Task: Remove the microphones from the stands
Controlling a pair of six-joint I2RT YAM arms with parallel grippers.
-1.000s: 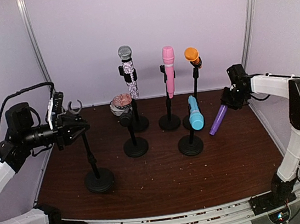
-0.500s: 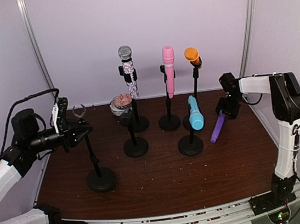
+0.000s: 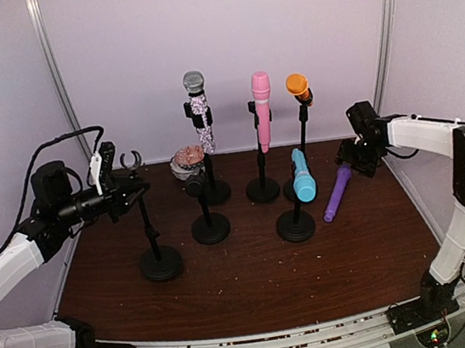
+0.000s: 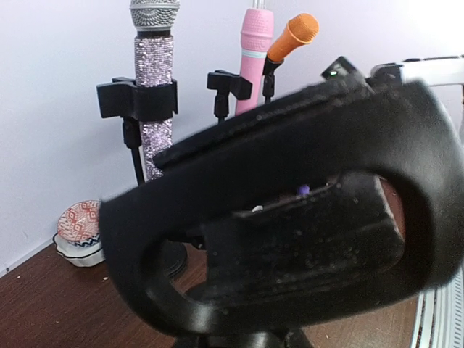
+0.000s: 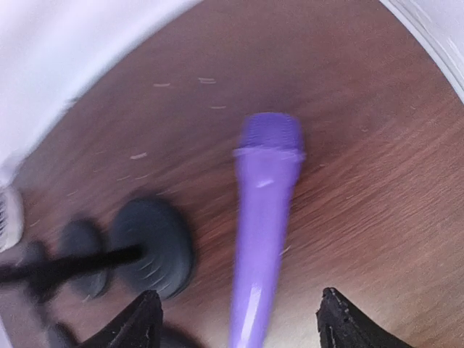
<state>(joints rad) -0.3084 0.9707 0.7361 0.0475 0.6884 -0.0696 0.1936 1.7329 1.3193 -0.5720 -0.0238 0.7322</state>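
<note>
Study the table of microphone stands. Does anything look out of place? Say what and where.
The purple microphone lies flat on the table at the right, beneath the open right gripper, while the other microphones sit clipped in stands. The left gripper is shut on an empty stand.

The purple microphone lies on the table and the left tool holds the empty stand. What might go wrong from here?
1. The purple microphone lies loose on the table below the open right tool. Being round, it may roll toward the blue microphone's stand.
2. The left tool grips the empty stand high on its pole. A sideways pull could tip it.
</note>
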